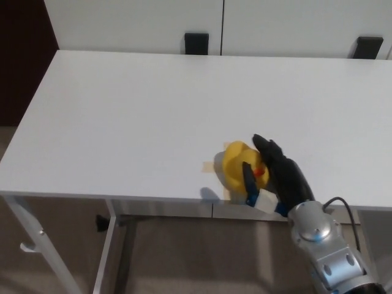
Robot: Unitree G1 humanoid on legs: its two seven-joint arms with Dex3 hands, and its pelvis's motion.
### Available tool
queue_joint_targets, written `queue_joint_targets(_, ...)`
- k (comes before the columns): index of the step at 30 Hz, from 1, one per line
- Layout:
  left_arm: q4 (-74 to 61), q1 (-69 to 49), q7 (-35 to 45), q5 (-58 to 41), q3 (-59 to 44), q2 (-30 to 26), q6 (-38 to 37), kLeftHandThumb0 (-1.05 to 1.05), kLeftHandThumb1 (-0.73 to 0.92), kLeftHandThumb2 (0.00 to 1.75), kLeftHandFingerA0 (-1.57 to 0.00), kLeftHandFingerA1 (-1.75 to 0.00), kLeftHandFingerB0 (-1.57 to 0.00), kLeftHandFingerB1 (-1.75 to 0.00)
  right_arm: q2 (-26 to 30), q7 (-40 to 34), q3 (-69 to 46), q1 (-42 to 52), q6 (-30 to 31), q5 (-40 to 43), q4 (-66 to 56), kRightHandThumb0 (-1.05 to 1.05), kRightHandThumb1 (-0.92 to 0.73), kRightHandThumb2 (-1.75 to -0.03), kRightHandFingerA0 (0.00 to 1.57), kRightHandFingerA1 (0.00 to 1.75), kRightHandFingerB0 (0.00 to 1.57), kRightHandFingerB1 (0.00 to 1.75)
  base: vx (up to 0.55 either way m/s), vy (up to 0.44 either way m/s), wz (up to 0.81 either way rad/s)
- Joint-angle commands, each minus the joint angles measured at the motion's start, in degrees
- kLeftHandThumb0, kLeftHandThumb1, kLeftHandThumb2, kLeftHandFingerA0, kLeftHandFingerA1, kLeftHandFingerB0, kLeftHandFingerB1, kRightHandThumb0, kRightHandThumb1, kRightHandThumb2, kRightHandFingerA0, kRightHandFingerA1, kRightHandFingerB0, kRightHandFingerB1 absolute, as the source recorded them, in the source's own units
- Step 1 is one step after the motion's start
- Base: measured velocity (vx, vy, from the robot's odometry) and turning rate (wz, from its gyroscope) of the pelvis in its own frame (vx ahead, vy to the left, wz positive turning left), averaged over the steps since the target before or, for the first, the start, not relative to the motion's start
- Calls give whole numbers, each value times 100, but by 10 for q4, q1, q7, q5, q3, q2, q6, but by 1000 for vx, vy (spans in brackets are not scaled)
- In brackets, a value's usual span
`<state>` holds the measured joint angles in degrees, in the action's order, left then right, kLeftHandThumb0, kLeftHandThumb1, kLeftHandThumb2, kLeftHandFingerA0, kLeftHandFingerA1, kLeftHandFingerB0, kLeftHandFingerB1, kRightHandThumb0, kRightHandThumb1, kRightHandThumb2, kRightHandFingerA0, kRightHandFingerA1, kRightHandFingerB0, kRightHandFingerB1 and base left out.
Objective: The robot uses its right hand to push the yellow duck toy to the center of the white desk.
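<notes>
Head view: right hand [277, 174], fingers spread open, is nudging the duck [240, 165] onto the tape cross [208, 166]; it's risking overshooting, or tipping off the desk [135, 116] edge.

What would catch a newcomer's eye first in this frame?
The yellow duck toy stands out first, near the front edge of the white desk, sitting over a tan tape cross that it mostly hides. Pressed against its right side is the robot's black right hand, its silver wrist reaching past the desk's front edge.
</notes>
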<state>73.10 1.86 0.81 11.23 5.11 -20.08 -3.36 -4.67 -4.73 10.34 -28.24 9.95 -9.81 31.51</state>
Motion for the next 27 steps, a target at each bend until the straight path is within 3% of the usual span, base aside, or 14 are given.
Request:
queue_joint_targets(1, 2, -1, 2, 5, 0, -3, -3, 47, -32, 149, -149, -82, -134, -79, -10, -4, -4, -14, 16, 0, -5, -99, -81, -118, 0, 20, 0, 10, 0, 0, 0)
queue_joint_targets(2, 1, 0, 3, 5, 1, -4, -2, 51, -36, 151, -149, -81, -131, -78, -11, -6, -3, -15, 17, -3, -5, -88, -91, -75, 0, 10, 0, 15, 0, 0, 0)
queue_joint_targets(8, -1, -1, 1, 7, 3, -3, -7, 47, -40, 143, -149, -79, -133, -77, -19, -8, -1, -18, 23, -5, -8, -86, -89, -77, 0, 6, 0, 17, 0, 0, 0)
queue_joint_targets(9, -1, 0, 1, 4, 1, -2, -1, 42, -22, 139, -147, -91, -126, -85, -20, -8, -2, -16, 15, -3, -5, -87, -89, -75, 0, 7, 0, 15, 0, 0, 0)
queue_joint_targets(10, 0, 0, 1, 2, 0, 0, 4, 42, -22, 139, -147, -91, -126, -85, -21, -9, -2, -14, 9, -2, -4, -87, -89, -75, 0, 7, 0, 15, 0, 0, 0)
queue_joint_targets(11, 1, 1, 2, 3, 1, -1, 8, 41, -21, 137, -137, -91, -121, -88, -15, -17, 1, -13, -4, -11, 0, -105, -86, -117, 0, 17, 0, 5, 0, 0, 0)
queue_joint_targets(12, 2, 1, 3, 6, 3, -2, 7, 41, -21, 137, -137, -91, -121, -88, -10, -23, 4, -12, -8, -19, 2, -105, -86, -117, 0, 17, 0, 5, 0, 0, 0)
queue_joint_targets(13, 1, 0, 3, 9, 6, -3, 3, 45, -33, 147, -145, -82, -128, -80, -1, -43, 15, -14, -8, -43, 5, -105, -87, -123, 0, 24, 0, 10, 0, 0, 0)
queue_joint_targets(17, 2, -2, 3, 9, 8, -3, 0, 41, -26, 142, -143, -85, -134, -84, 14, -85, 33, -17, -2, -83, 11, -105, -90, -127, 0, 35, 0, 21, 0, 0, 0)
queue_joint_targets(18, 2, -2, 3, 8, 8, -3, 2, 35, -19, 135, -140, -90, -128, -88, 18, -101, 35, -15, 6, -94, 7, -95, -92, -80, 0, 0, 0, 0, 0, 0, 0)
queue_joint_targets(23, 1, -3, 4, 7, 8, -3, 6, 37, -32, 138, -134, -89, -124, -87, 44, -164, 34, -3, 18, -137, -24, -103, -92, -94, 0, 0, 0, 0, 0, 0, 0)
queue_joint_targets(24, -1, -5, 6, 8, 9, -3, 4, 35, -26, 137, -145, -86, -132, -84, 59, -190, 27, 6, 18, -154, -48, -101, -92, -84, 0, 0, 0, 0, 0, 0, 0)
queue_joint_targets(26, -2, -5, 7, 9, 10, -4, 3, 35, -26, 137, -145, -86, -132, -84, 63, -196, 22, 9, 18, -156, -58, -101, -92, -84, 0, 0, 0, 0, 0, 0, 0)
queue_joint_targets(27, 0, -4, 8, 8, 10, -4, 3, 37, -33, 135, -138, -85, -128, -84, 71, -203, 11, 14, 16, -157, -78, -104, -92, -74, 0, 0, 0, 0, 0, 0, 0)
